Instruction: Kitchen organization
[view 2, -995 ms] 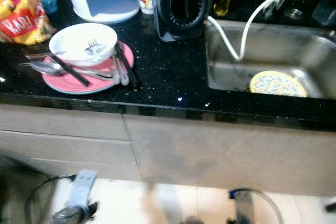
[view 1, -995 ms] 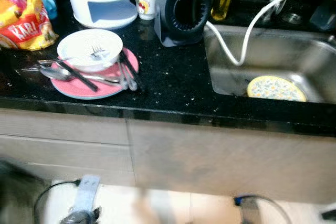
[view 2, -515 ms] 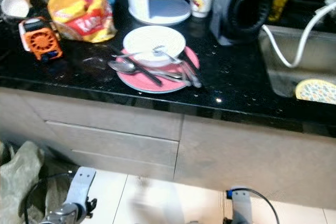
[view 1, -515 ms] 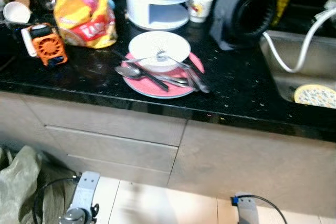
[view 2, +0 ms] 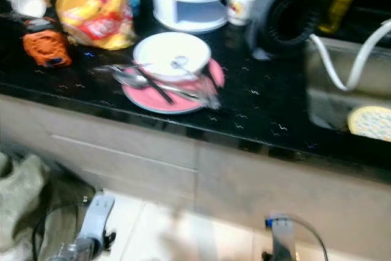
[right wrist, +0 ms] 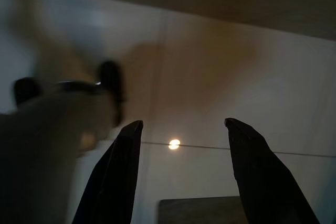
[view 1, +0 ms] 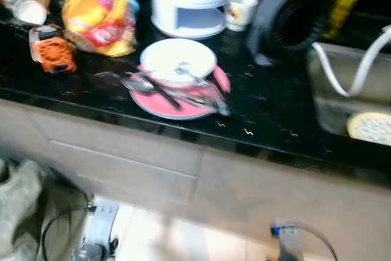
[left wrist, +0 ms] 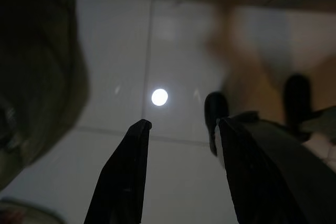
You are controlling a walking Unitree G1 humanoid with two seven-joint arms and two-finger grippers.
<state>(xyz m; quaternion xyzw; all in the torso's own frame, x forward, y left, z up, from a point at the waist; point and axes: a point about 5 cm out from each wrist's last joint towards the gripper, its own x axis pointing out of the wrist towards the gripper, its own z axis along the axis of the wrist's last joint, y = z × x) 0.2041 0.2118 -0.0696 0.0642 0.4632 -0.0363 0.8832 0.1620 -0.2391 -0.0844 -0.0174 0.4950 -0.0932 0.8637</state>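
Mid-frame on the speckled black counter (view 1: 269,108), a round white bowl (view 1: 178,59) with cutlery (view 1: 183,93) sits on a pink plate (view 1: 177,105). Left gripper (left wrist: 181,124) and right gripper (right wrist: 181,124) hang spread apart over glossy floor tiles (left wrist: 115,51).

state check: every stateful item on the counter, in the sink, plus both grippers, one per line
white bowl: upright on the pink plate, fork inside
pink plate: flat on the counter, cutlery lying across it
cup: upright
yellow snack bag: standing beside the white rack
patterned plate: lying in the sink
left gripper: open, pointing at the floor
right gripper: open, pointing at the floor
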